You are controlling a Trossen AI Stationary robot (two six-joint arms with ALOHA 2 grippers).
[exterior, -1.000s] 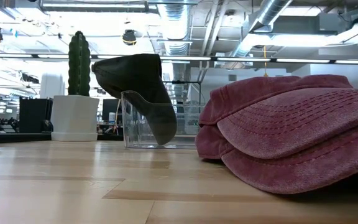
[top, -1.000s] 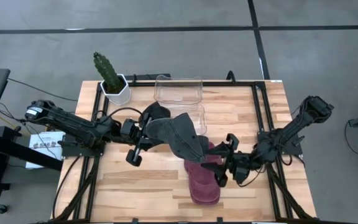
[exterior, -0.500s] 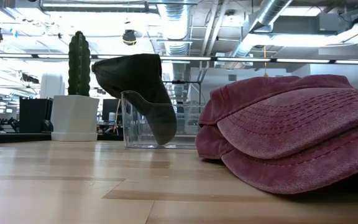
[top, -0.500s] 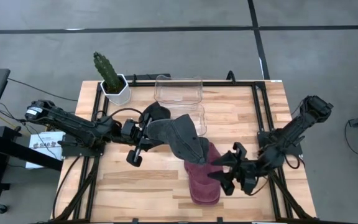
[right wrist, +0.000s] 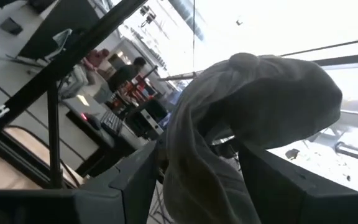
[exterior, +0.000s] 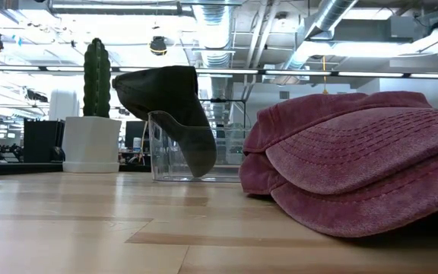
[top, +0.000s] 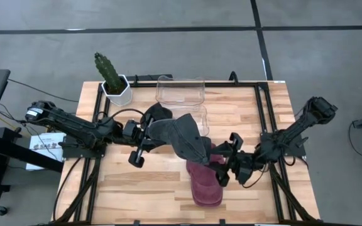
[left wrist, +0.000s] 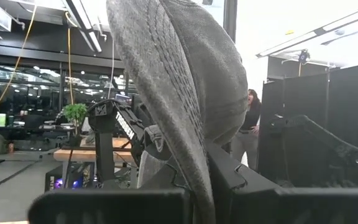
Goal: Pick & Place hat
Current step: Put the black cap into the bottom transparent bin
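My left gripper (top: 148,135) sits left of centre in the high view, clamped on the grey hat (top: 181,138), which hangs in the air and stretches toward the middle of the frame. In my left wrist view the grey hat (left wrist: 179,87) fills the centre, its cloth running down between my fingers (left wrist: 241,186), so the cloth hides where they pinch it. My right gripper (top: 226,164) sits right of centre, fingers spread wide, at the near edge of the grey hat and beside the red hat (top: 204,182). In the right wrist view the grey hat (right wrist: 241,118) lies between my fingers (right wrist: 135,180), but I cannot tell whether they touch it.

The red hat rests on the table (top: 137,188) in the lower middle of the high view, its upper end covered by the grey hat. In the low view the red hat (exterior: 356,167) fills the right side, cut off by the frame edge, and neither gripper shows there. A black hat (exterior: 169,106) rests at upper left in a clear bin (exterior: 181,160), beside the cactus (exterior: 96,68) in its white pot (exterior: 90,144). A second clear bin (top: 181,91) sits at the table's top edge in the high view.
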